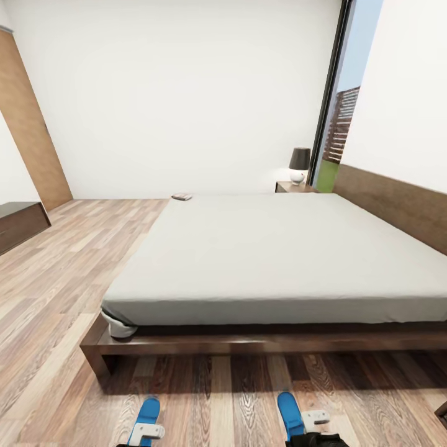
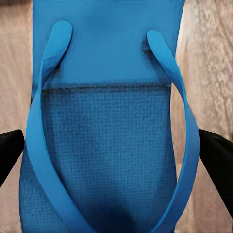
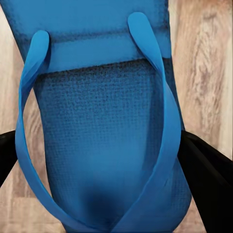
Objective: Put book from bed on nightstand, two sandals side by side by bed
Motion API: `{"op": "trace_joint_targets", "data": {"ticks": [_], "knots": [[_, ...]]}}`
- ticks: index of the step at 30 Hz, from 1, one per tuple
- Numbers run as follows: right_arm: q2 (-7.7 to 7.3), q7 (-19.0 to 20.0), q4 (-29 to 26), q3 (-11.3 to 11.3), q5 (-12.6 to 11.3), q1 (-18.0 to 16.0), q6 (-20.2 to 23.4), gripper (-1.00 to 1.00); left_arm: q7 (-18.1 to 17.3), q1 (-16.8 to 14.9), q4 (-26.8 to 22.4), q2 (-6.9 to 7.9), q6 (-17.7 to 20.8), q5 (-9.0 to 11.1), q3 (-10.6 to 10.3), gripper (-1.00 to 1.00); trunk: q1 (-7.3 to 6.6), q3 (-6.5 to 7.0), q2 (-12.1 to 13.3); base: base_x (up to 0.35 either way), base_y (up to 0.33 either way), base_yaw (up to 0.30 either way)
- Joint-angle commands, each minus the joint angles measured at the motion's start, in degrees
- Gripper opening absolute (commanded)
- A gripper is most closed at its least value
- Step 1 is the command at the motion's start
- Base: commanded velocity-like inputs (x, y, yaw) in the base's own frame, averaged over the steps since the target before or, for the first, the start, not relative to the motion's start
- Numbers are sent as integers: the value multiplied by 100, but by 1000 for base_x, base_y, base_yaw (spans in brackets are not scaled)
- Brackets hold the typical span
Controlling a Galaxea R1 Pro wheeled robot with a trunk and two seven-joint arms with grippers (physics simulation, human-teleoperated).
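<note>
Below, wood-plank floor (image 1: 74,261), each tool (image 2: 116,160) (image 3: 104,165) seemingly clasping a blue sandal (image 2: 107,145) (image 3: 104,136).

White walls (image 1: 186,93), wood-plank floor (image 1: 56,279), wooden door (image 1: 28,130), tall window (image 1: 347,105).

Illumination is bright and even. Daylight enters through the window (image 1: 338,133) at 2 o'clock. Soft shadow lies beneath the bed (image 1: 273,338). Wide-angle distortion stretches frame edges.
</note>
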Motion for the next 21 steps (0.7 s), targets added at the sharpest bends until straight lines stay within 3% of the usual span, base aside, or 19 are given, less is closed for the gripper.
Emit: {"op": "trace_joint_targets", "data": {"ticks": [1, 3, 14, 21], "knots": [[-6, 13, -63, 30, 0, -8, 189, -100, 38, -4, -28, 3, 153, 46, -52, -100, 21, -23, -44, 0, 0, 0], [-8, 14, -261, 25, -3, -26, 593, -100, 34, -63, -84, -4, 487, 58, -48, -100, 65, -59, -124, 0, 0, 0], [-16, 16, -719, 22, -13, -87, 1171, -100, 37, -390, -406, -38, 1327, 76, -15, -100, 307, -257, -565, 0, 0, 0], [5, -4, -911, 22, -18, -304, 1534, -100, 43, -667, -959, -48, 2356, 78, -13, -100, 461, -383, -846, 0, 0, 0]]}}
